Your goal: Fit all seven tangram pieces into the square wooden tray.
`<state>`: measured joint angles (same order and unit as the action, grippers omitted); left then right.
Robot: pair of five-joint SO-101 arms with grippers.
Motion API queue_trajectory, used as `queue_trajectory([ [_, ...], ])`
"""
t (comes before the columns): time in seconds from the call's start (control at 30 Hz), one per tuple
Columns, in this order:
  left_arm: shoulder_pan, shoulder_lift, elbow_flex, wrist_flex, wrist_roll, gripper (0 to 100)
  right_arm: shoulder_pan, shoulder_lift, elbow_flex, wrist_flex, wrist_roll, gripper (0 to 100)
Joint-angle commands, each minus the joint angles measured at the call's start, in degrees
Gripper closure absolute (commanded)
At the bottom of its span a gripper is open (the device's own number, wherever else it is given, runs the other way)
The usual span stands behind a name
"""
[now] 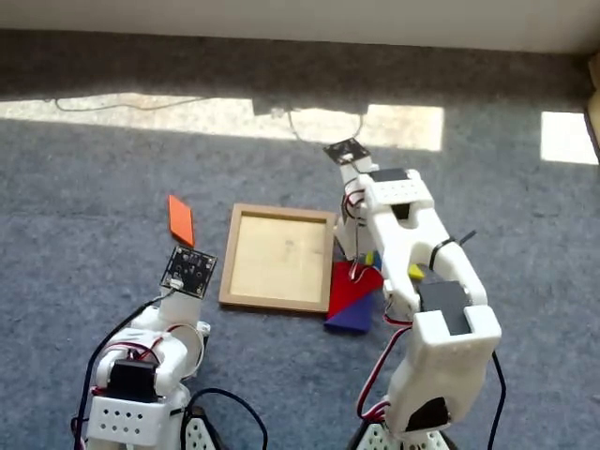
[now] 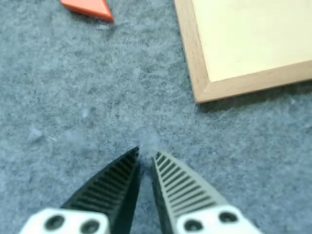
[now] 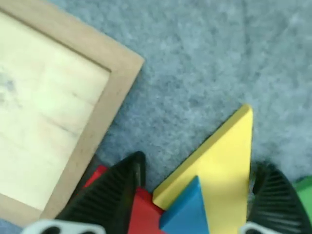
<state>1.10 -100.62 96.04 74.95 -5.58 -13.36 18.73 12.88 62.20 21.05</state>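
A: Progress?
B: None placed. Tray (image 1: 229, 258) empty. Orange piece (image 1: 180, 220) on the carpet to its left, pile (image 1: 354, 298) just beside its right edge.
A: Grippers?
B: Right gripper (image 3: 199, 163) spread wide, straddling yellow triangle (image 3: 224, 151), no grip. Left gripper (image 2: 145, 155) closed on nothing near a tray corner.

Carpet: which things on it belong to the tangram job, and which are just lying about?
Job: tray, orange piece, red piece, blue piece, yellow piece, green piece.
Lying about: cable.
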Motion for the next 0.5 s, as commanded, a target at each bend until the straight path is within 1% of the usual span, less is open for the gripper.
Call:
queue_trajectory([
  [0.0, 0.7, -1.2, 1.2, -0.1, 0.5, 99, 2.6, -1.8, 0.7, 2.9, 1.8, 69.6],
  [0.13, 0.7, -1.2, 1.2, -0.1, 0.5, 99, 2.6, -1.9, 0.3, 6.0, 1.6, 69.7],
  [0.33, 0.7, -1.2, 1.2, -0.1, 0.5, 99, 5.3, -1.7, 0.5, 5.8, 1.6, 69.7],
  [0.47, 0.7, -1.2, 1.2, -0.1, 0.5, 99, 5.6, -1.7, 0.7, 5.8, 1.8, 69.8],
])
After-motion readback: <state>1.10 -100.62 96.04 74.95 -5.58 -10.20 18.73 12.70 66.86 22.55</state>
